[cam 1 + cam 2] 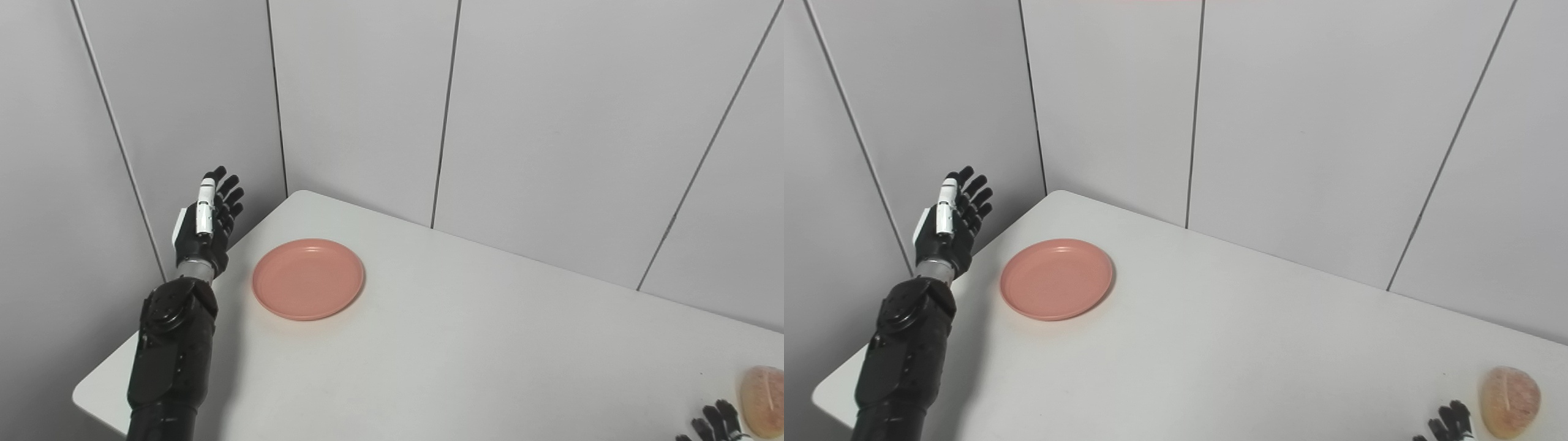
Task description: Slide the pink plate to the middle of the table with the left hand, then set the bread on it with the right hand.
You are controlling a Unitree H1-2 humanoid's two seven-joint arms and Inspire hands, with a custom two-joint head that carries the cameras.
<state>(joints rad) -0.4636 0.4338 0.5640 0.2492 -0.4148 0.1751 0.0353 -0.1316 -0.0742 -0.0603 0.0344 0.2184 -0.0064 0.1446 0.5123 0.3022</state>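
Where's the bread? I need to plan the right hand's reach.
The bread lies at the table's near right edge, just right of the right hand, far from the plate.

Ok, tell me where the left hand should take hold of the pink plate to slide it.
Probably the rim nearest the left hand, on the pink plate's left edge. The plate lies flat and shallow on the table, so press the raised lip and push rightward toward the middle.

A lab test booth: bare white table (465,343) cornered by plain grey wall panels (361,104)
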